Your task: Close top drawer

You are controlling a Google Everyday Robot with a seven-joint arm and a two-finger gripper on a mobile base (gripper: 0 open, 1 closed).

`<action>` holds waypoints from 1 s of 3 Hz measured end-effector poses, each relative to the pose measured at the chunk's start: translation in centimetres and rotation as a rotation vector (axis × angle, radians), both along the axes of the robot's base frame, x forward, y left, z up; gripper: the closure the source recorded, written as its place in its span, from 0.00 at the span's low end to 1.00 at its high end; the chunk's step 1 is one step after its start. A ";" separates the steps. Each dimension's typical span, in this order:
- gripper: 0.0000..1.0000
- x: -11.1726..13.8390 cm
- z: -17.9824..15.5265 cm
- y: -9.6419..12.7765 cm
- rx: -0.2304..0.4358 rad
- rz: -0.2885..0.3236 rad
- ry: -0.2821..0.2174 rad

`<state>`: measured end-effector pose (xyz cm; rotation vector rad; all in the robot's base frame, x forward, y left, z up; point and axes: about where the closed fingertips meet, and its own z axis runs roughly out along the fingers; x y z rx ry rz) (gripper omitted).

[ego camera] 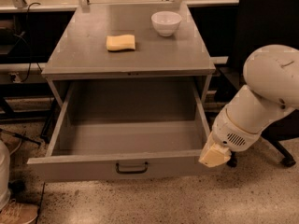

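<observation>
Just beside the right end of the drawer's front panel sits the gripper, low on the bulky white arm (open or closed, I cannot tell). The top drawer stands pulled far out beneath the tabletop's front edge, its dark handle centred. Up top, a yellow sponge lies near the middle, a white bowl toward the back right corner.

Grey top drawer standing wide open, gripper at its front right corner
</observation>
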<state>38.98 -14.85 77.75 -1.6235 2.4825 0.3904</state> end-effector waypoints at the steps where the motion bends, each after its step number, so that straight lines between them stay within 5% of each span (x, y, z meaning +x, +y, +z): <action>1: 0.95 -0.1 0.2 0.0 -0.004 0.002 0.001; 3: 1.00 -0.7 -1.4 0.2 0.007 -0.016 0.033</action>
